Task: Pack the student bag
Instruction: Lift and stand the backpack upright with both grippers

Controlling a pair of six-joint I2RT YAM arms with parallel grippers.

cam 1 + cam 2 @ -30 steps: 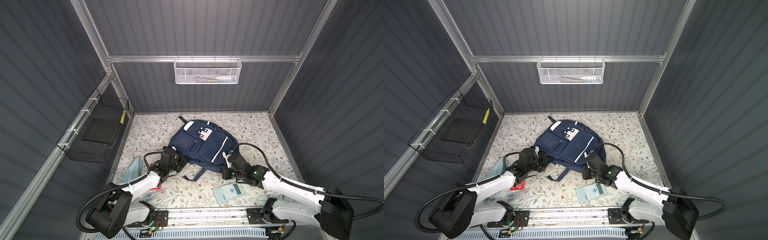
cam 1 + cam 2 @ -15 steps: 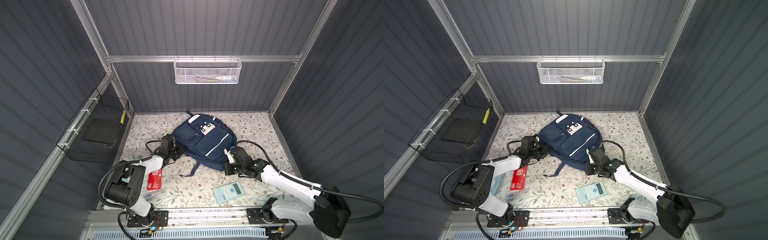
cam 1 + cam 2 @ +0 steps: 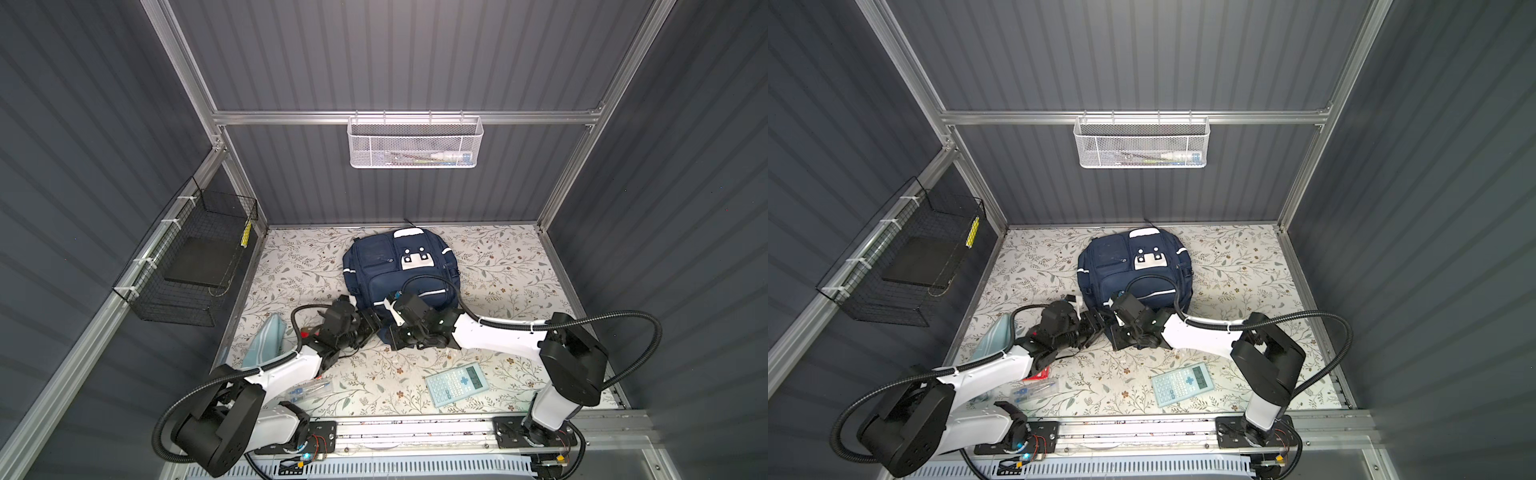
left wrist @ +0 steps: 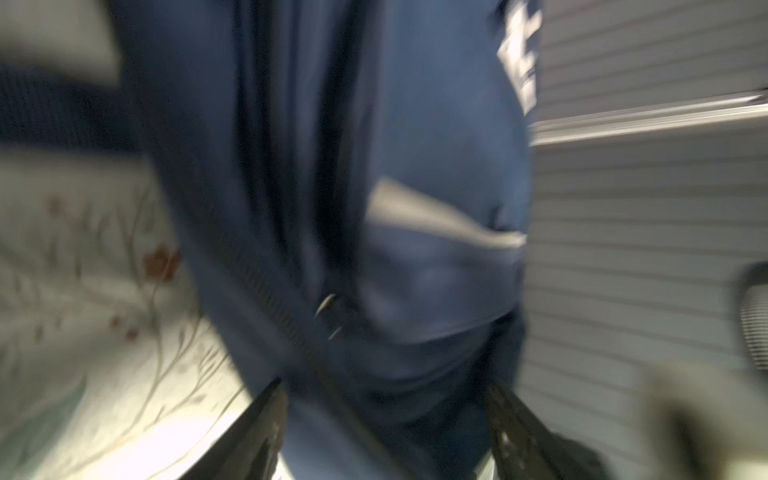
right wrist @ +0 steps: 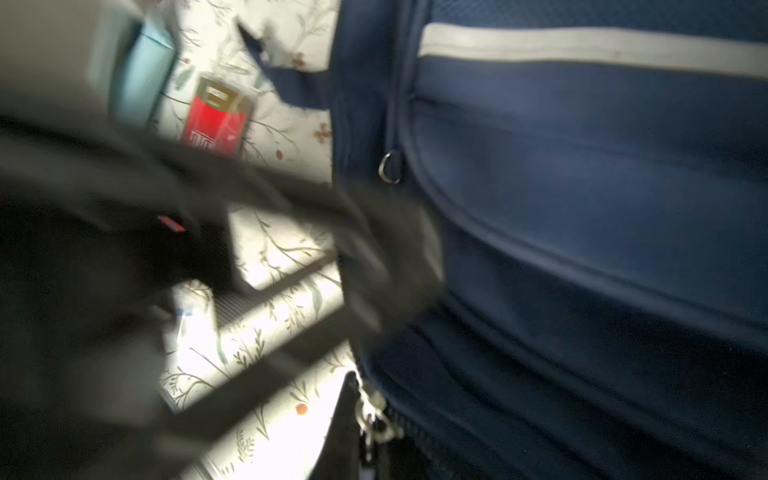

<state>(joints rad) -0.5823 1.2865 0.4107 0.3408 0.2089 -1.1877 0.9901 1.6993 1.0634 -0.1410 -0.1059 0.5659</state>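
Both wrist views were badly smeared, so little fine detail could be read. In both top views the tips of the left gripper (image 3: 371, 326) and the right gripper (image 3: 397, 337) were buried in a knot of black housings at the near edge of the large navy blue fabric backpack with white stripe trim (image 3: 399, 270). Neither tip could be picked out there.

From the left wrist, the left fingers (image 4: 266, 428) were seen spread wide, with navy fabric filling the gap between them. Whether cloth was actually touched could not be told through the blur. The right fingers were closed, and a small metal zipper pull (image 5: 374, 419) was caught right at them in the right wrist view; pinched or merely beside could not be settled. A flat red packet (image 5: 218, 120) was partly cut off by the blurred dark bulk of the left arm (image 5: 124, 232).

The backpack was laid face up at the middle back of the floral-patterned tabletop (image 3: 498, 266), its near end covered by both wrists. The left arm was stretched low from the near left corner. The right arm (image 3: 498, 334) was folded at the elbow and angled in across the middle, so the two grippers were set nearly nose to nose. A pale blue calculator (image 3: 457, 384) was seen lying alone near the front rail.
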